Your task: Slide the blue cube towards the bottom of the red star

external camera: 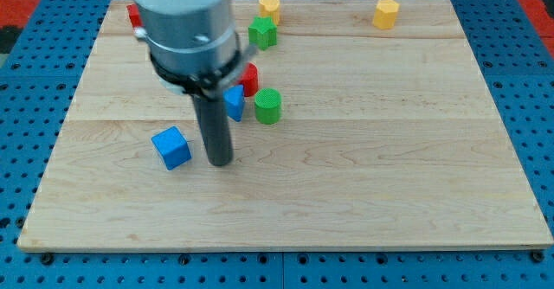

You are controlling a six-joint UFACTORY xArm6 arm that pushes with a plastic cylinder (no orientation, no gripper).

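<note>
The blue cube [171,147] lies on the wooden board [346,194] at the view's lower left. My tip [222,163] rests on the board just to the cube's right, a small gap apart. A red block [250,79] shows above the rod, mostly hidden by the arm, so its shape cannot be made out. Another red block [133,15] peeks out at the view's top left behind the arm. A second blue block [235,102] sits right beside the rod, partly hidden.
A green cylinder [268,106] stands right of the second blue block. A green star [262,33] and a yellow block [269,9] sit near the top edge. A yellow hexagonal block [386,14] is at the top right. The arm's grey body [183,21] hides the upper left.
</note>
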